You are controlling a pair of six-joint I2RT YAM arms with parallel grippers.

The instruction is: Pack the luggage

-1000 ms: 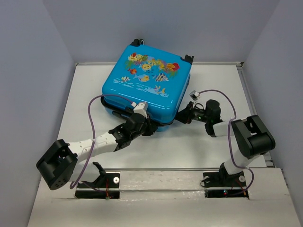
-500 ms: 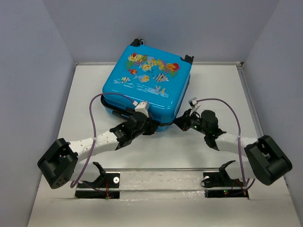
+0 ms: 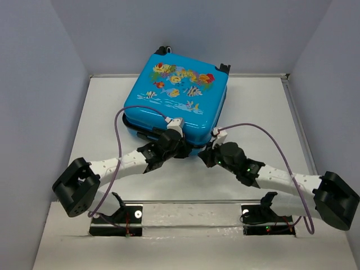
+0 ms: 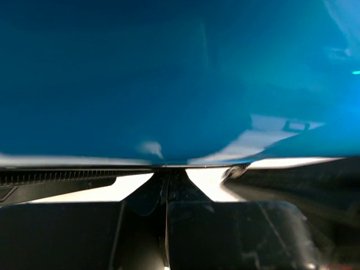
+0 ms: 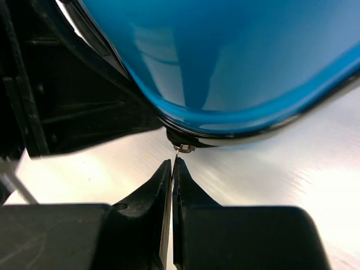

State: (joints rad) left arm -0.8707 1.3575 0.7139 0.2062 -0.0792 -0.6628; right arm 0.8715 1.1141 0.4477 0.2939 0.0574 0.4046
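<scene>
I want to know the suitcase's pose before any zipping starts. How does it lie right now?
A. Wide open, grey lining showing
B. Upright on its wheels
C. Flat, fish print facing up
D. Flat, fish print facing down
C: in the top view the luggage lies flat on the table with its fish and coral print turned up to the camera, and no lining shows.

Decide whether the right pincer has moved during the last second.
Yes. Against the right arm's fixed base, the right pincer has shifted left and toward the near edge, along the front rim of the blue suitcase.
</scene>
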